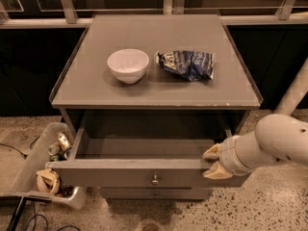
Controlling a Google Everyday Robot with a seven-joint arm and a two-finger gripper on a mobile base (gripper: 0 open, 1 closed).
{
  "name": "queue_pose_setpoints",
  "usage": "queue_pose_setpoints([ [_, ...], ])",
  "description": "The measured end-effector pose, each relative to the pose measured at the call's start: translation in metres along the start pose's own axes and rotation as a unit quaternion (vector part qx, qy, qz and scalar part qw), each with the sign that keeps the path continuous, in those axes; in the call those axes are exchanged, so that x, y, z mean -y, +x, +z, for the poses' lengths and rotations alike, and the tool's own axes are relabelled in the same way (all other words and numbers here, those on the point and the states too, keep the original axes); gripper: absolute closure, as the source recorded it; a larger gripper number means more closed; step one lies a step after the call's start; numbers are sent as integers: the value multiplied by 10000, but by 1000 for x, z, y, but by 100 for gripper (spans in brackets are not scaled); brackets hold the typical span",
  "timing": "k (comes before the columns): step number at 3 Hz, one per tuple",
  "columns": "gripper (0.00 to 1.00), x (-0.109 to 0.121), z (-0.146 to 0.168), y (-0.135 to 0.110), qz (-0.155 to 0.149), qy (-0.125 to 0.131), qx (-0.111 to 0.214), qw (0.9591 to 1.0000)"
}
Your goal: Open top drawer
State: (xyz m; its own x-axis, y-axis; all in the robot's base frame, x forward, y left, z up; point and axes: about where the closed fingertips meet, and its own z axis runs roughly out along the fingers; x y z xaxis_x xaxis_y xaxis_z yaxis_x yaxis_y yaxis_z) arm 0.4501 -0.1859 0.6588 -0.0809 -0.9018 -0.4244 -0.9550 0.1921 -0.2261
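We logged the top drawer (120, 177) pulled well out beneath the cabinet top (96, 88), grey interior showing, knob (155, 179) at front centre. The gripper (213, 162) was at the front's right end, its two beige fingers pinching the upper rim, one inside and one outside. A white bowl (128, 65) and a crumpled blue bag (186, 64) sat side by side on the top, apart. A clear bin (29, 172) of scraps stood on the floor just beside the drawer's left end. A slimmer drawer front (183, 193) sat below.
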Motion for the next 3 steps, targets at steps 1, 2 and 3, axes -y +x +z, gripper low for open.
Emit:
queue_pose_setpoints([
  [1,81,0,0,0,0,0,0,10000],
  [2,58,0,0,0,0,0,0,10000],
  [3,61,0,0,0,0,0,0,10000],
])
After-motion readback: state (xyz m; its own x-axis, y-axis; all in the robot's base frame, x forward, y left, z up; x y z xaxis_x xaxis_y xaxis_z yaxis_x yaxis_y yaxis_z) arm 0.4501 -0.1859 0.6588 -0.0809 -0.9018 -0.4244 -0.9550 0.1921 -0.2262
